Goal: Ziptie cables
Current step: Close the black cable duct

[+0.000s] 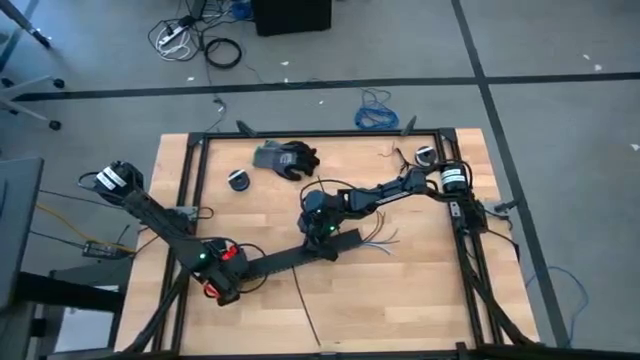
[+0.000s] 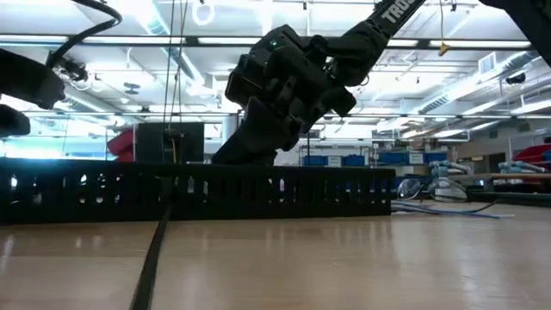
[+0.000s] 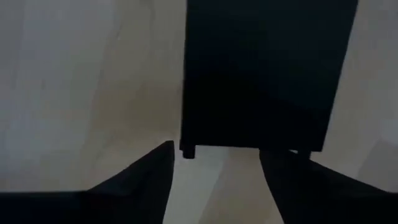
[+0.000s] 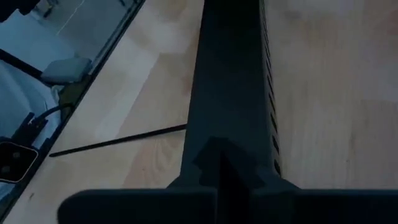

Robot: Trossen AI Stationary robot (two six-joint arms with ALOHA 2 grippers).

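One slotted duct (image 1: 300,256), one ziptie (image 1: 305,305) I can spot, cables (image 1: 378,237) fanned beside it; right gripper (image 1: 322,238) looks clenched on the duct, left gripper (image 1: 226,290) spread open at its other end.

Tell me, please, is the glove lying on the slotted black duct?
No, the glove lies apart near the table's far edge, while the duct sits mid-table.

arms: dark, jointed | white lettering | green lights | black cables
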